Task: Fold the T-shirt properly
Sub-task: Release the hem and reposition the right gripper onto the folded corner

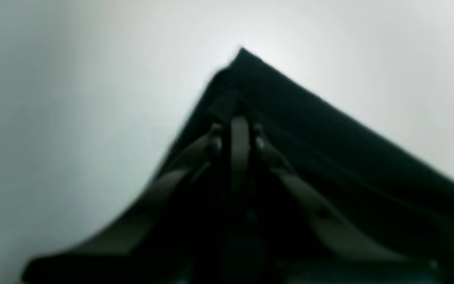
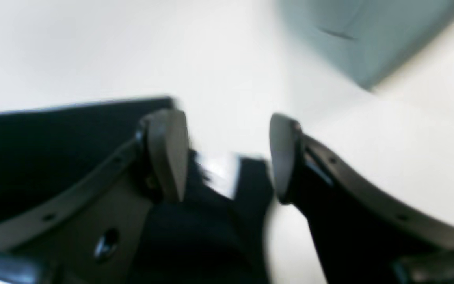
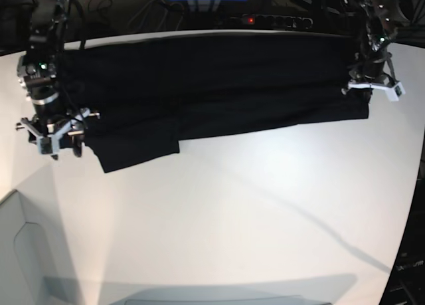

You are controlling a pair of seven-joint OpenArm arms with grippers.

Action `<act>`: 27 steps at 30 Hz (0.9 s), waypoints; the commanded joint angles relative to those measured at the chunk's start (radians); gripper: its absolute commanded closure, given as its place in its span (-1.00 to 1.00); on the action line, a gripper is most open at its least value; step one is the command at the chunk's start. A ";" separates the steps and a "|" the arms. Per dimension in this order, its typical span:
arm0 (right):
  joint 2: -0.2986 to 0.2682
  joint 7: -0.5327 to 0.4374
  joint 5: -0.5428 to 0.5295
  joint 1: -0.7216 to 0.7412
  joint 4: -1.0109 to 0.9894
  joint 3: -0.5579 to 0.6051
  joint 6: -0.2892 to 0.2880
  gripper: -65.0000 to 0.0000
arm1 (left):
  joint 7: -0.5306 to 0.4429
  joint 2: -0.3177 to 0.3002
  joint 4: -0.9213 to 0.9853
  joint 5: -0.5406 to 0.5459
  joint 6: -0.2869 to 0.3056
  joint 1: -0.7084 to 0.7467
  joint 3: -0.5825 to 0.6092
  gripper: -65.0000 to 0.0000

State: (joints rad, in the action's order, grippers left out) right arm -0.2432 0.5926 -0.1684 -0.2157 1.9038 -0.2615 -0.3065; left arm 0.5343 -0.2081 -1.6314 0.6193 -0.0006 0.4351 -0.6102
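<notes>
The T-shirt (image 3: 212, 86) lies spread as a long black band across the far side of the white table (image 3: 232, 212), already doubled lengthwise, with a sleeve-like flap sticking out toward the camera near its left end in the base view. No print shows; the side facing up is plain black.

The left gripper (image 1: 238, 118) sits at the shirt's corner on the right of the base view, its jaws pressed together and pinching the black cloth; the wrist view shows the fabric running straight out from between the tips to a sharp folded corner. The right gripper (image 2: 227, 157) is at the other end, jaws spread wide with nothing clamped; black cloth and a small white tag (image 2: 219, 173) lie just below the gap between its 2 fingers.

By my reading, 1 lengthwise fold is laid and this is the reach for the next grasp: the right side is moving in, the left is holding on. The next move probably calls for the right jaws to close on the cloth at the flap, while the left jaws stay shut on their corner. The protruding flap would then want tucking in before the band is folded across its length.
</notes>
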 commanded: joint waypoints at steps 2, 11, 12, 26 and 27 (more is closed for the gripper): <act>-0.015 0.048 0.005 0.088 -0.017 0.040 0.002 -0.05 | -0.019 -0.014 -0.016 0.006 0.000 0.001 0.008 1.00; -0.014 0.158 0.005 0.344 -0.401 0.149 0.002 -0.14 | -0.019 -0.014 -0.016 0.009 0.000 0.014 0.029 1.00; -0.014 0.158 0.005 0.362 -0.445 0.149 0.002 -0.14 | -0.019 -0.014 -0.016 0.006 0.000 0.014 0.029 1.00; -0.009 0.051 0.002 0.364 -0.646 0.212 0.002 0.19 | -0.019 -0.014 -0.016 0.004 0.000 0.011 0.023 1.00; -0.008 0.051 0.002 0.361 -0.646 0.225 0.002 0.31 | -0.019 -0.014 -0.016 0.004 0.000 0.009 0.023 1.00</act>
State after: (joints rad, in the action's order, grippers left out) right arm -0.2497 0.5953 -0.1650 0.1452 1.2579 -0.0410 -0.3027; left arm 0.5316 -0.2104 -1.6318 0.6189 -0.0010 0.4431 -0.5800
